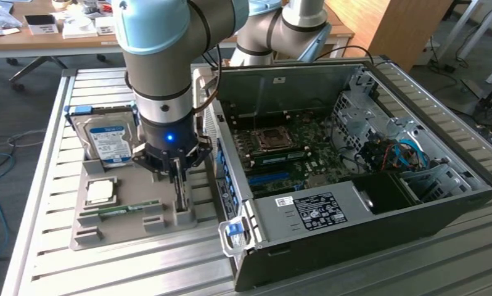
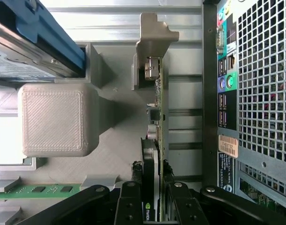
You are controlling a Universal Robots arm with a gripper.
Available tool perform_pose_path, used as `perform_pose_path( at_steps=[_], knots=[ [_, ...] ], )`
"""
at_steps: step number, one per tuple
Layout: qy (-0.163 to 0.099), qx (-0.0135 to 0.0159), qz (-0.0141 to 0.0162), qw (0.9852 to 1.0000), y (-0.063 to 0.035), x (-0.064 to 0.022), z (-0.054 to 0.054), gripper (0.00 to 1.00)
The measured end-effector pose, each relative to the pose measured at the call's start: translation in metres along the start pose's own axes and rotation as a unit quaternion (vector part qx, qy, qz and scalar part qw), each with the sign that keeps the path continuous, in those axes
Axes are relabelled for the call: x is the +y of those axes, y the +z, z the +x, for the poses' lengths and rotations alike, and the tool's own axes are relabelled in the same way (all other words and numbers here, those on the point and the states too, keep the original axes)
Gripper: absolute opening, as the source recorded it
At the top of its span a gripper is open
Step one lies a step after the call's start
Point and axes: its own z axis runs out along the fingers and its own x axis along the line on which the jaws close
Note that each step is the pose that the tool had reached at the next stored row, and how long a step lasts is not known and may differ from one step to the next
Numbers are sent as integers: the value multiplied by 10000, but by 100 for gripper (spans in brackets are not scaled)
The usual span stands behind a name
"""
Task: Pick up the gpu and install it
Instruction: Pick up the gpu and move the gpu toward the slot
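We start with the open computer case (image 1: 443, 203), which lies on its side on the slatted metal table (image 1: 65, 271) at the exterior view's right, its motherboard (image 1: 287, 154) exposed. The wrist view gives us instead the case's (image 2: 264, 93) perforated rear panel and ports. The arm (image 1: 159, 55) reaches down over a grey holder tray (image 1: 123, 228) beside the case.

On the tray, the hard drive (image 1: 108, 142) stands upright at the far end. The gpu (image 1: 180, 194) stands on edge in a slot along the side of the tray nearest the case, and from outside it is a thin dark sliver under the gripper (image 1: 176, 166).

The wrist view looks along the top edge of the gpu (image 2: 152, 164). Its far end rests against a holder post, and the gripper (image 2: 151, 180) straddles its near end. The fingers (image 2: 129, 201) appear clamped on both faces, though the contact itself is hard to see.

A memory stick (image 1: 127, 208) and a square silvery chip (image 1: 100, 191) lie flat on the tray.
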Motion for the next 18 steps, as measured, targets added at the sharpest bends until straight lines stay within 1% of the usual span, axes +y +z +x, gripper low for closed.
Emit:
perform_pose_path(
  at_steps=[4,12,18],
  knots=[
    [0,-1,-6,10000,-28,2,-1,27],
    [0,1,-7,10000,-189,10,-4,27],
    [0,0,-7,10000,-255,13,-6,27]
  ],
)
